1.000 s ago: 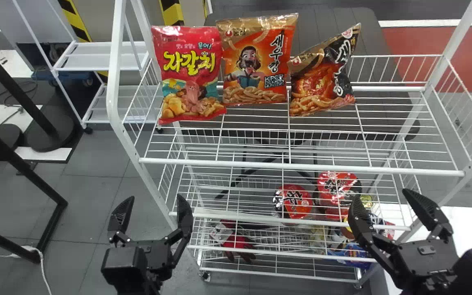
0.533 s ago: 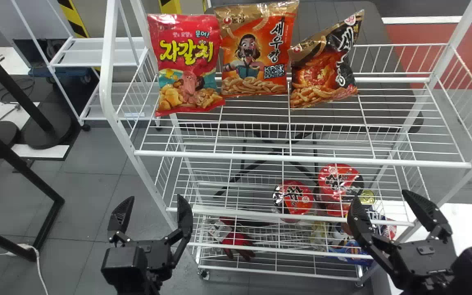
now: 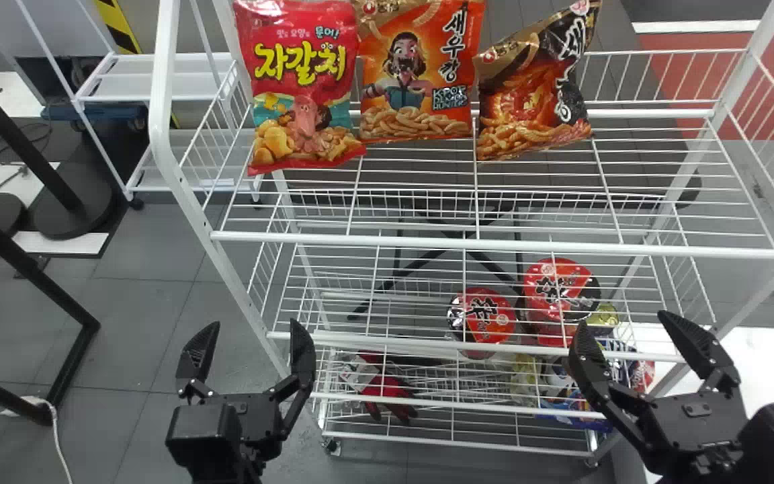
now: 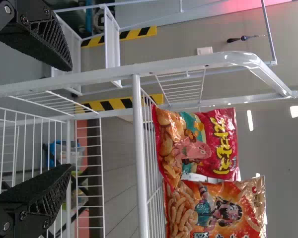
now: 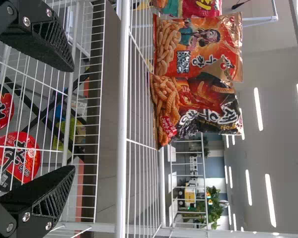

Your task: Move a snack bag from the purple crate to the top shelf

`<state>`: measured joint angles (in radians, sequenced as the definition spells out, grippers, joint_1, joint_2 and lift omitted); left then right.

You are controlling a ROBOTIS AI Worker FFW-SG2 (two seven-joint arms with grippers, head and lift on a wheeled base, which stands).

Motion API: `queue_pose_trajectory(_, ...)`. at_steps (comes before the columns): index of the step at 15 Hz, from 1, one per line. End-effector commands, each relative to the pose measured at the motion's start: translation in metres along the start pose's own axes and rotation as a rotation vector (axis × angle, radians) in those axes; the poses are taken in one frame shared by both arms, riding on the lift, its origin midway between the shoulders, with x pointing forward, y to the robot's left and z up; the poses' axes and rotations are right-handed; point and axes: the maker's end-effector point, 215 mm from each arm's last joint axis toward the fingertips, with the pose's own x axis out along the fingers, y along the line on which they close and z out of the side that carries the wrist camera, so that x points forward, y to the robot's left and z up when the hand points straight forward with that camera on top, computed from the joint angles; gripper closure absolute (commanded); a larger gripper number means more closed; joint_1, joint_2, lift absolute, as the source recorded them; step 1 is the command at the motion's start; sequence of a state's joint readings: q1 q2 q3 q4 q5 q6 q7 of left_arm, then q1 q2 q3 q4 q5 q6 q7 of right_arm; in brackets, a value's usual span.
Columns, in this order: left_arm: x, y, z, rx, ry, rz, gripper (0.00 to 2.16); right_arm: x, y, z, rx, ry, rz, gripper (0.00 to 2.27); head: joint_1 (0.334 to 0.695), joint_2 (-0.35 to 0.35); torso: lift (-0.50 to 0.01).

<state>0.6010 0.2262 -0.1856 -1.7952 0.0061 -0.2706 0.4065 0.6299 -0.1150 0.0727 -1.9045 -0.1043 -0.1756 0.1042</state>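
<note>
Three snack bags stand side by side on the white wire rack's top shelf [image 3: 494,245]: a red one [image 3: 304,87], an orange one [image 3: 419,77] and a black-and-orange one [image 3: 533,91]. In front of the rack's lower left is my left gripper [image 3: 249,346], open and holding nothing. My right gripper [image 3: 625,339], open too, is before the rack's lower right. In the left wrist view, my left gripper [image 4: 69,118] has the red bag [image 4: 198,144] beyond it. My right gripper [image 5: 72,119] faces the rack in the right wrist view, with the black-and-orange bag [image 5: 193,101] farther off.
Red-lidded cups [image 3: 482,316] sit on the middle shelf. Red gloves [image 3: 387,390] and blue packages [image 3: 578,410] lie at the bottom. A white surface [image 3: 773,356] stands at the right, a black metal frame [image 3: 24,262] at the left, and a smaller white rack [image 3: 158,77] behind.
In the head view the rack and its bags have shifted upward and appear larger, with the upper shelf's front bar higher. Both grippers keep their place in that view and stay open.
</note>
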Motion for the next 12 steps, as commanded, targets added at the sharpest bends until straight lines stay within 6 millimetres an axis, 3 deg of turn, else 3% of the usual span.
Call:
queue_pose_trajectory(1, 0.0005, 0.0008, -0.0005, 0.001, 0.000, 0.002, 0.13, 0.0002, 0.0004, -0.0009, 0.000, 0.002, 0.001, 0.12, 0.695, 0.093, -0.118)
queue_pose_trajectory(12, -0.0006, 0.0023, -0.0016, -0.001, -0.001, 0.007, 0.13, 0.0016, -0.0004, -0.0032, 0.000, 0.005, 0.000, 0.12, 0.695, 0.095, -0.162)
